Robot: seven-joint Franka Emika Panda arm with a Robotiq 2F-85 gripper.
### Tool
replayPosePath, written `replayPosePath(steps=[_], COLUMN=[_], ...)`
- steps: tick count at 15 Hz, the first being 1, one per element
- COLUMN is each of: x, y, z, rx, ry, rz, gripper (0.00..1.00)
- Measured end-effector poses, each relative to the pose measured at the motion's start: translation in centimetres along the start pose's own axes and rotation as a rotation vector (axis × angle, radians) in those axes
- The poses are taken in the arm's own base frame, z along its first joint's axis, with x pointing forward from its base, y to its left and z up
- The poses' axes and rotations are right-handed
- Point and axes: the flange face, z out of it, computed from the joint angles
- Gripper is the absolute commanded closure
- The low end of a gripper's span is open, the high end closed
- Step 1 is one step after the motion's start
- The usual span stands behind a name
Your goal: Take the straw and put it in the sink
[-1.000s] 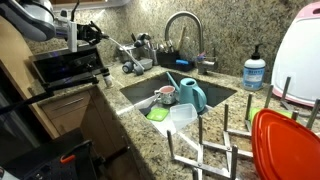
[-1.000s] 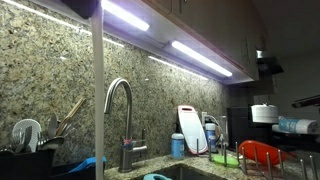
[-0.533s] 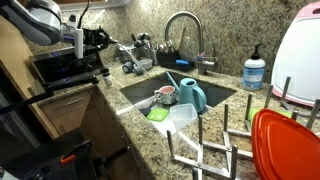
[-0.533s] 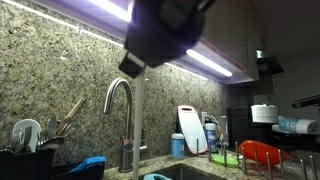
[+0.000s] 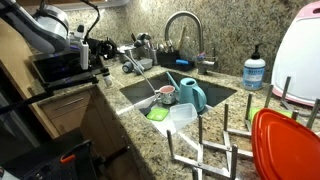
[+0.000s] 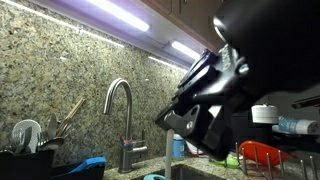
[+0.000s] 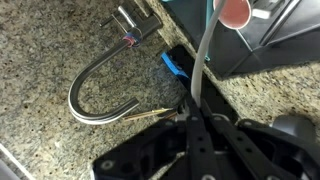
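While arm hangs over granite counter (image 5: 120,110) beside basin, gripper (image 7: 190,108) pressed together, pinching near end of straw (image 7: 204,50). Straw runs straight out from fingertips, crossing just beside blue object (image 7: 174,66). Far end reaches over sink (image 5: 222,90), close to pink cup (image 7: 236,9); whether tip touches anything, cannot tell. Curved faucet (image 6: 129,120) behind basin. Teal jug (image 5: 192,97) stands inside sink.

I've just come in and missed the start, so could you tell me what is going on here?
The robot's gripper is shut on a thin pale straw, holding it by one end above the granite counter. Its free end points toward the sink. It is not yet released.
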Motion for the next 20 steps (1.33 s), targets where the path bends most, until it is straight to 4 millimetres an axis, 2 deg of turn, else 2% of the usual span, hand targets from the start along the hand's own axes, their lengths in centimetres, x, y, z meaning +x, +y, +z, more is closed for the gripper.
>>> replayPosePath(steps=[10, 16, 20], x=[0.3, 0.4, -0.2], y=[0.0, 2.3, 2.3], z=[0.6, 4.0, 5.8], rx=[-0.006, -0.048, -0.044], ry=[0.024, 0.037, 0.01], rz=[-0.02, -0.02, -0.016], gripper=[0.99, 0.99, 0.99])
